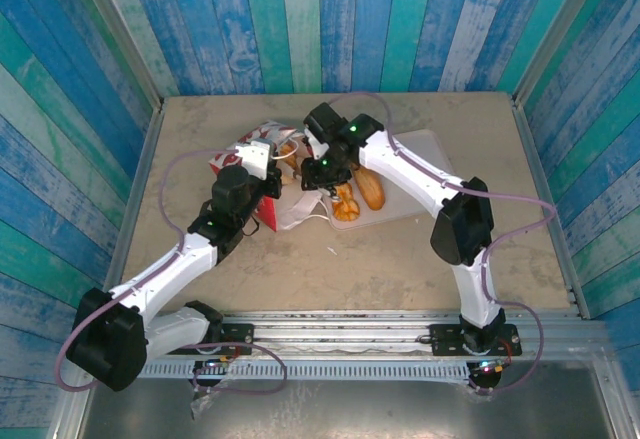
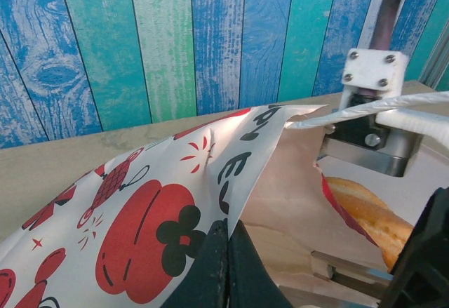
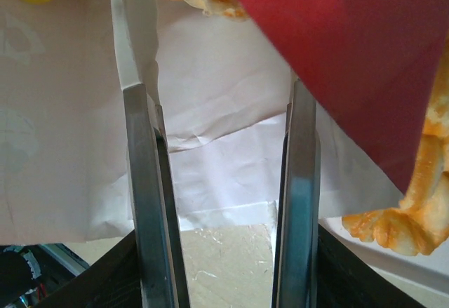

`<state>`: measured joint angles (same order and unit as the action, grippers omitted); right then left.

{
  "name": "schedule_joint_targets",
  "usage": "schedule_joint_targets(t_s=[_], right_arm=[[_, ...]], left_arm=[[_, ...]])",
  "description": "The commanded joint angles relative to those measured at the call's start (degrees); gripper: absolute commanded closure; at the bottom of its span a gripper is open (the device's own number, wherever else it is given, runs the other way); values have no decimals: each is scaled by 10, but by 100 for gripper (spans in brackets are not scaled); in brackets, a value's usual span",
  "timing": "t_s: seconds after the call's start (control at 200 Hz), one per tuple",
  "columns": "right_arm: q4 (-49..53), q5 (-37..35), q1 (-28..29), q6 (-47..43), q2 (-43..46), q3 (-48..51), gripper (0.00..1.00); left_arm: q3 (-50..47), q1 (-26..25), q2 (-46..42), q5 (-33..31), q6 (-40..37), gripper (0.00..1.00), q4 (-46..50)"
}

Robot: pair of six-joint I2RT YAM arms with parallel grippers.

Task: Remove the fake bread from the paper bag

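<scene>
The paper bag [image 1: 247, 159] lies on its side left of centre, its mouth facing right. My left gripper [image 1: 262, 166] is shut on the bag's upper edge [image 2: 242, 175], holding the mouth up; the apple prints [image 2: 140, 248] show on the outside. My right gripper [image 1: 323, 181] hangs open at the mouth, its fingers [image 3: 144, 182] spread in front of white bag paper [image 3: 217, 146], with nothing between them. The bag's red side [image 3: 351, 41] is above them. Fake bread, an oblong loaf [image 1: 372, 190] and a knotted roll [image 1: 345, 206], lies on the tray. The loaf [image 2: 368, 217] lies beyond the mouth.
The pale tray [image 1: 425, 159] sits right of the bag under the right arm. More golden pieces [image 3: 410, 217] lie close to the right fingers. Blue plank walls [image 1: 330, 19] close in the table on three sides. Bare tabletop [image 1: 330, 269] lies in front of the bag.
</scene>
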<state>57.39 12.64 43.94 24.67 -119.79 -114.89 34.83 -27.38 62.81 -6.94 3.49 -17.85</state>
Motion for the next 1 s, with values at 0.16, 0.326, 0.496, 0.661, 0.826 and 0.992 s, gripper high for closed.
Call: schedule_joint_targets(t_s=[0.16,0.326,0.496,0.661,0.826,0.992], right_arm=[[-4,-14,5,5,-24,-19,48],[-5,-3,5,2,-33,-21,48],[-12,1,5,2,-38,-20,52],[-12,1,5,0,-35,-15,64],[-13,-3,10,-5,-9,2,69],[-12,-16,19,-8,19,23,74]], left_arm=[[0,-1,-5,11,6,100,-15],[1,-1,-5,15,10,100,-18],[0,-2,-7,15,11,100,-16],[0,-1,-8,10,12,100,-13],[0,-2,-7,2,15,100,-13],[2,-1,-4,0,18,100,-13]])
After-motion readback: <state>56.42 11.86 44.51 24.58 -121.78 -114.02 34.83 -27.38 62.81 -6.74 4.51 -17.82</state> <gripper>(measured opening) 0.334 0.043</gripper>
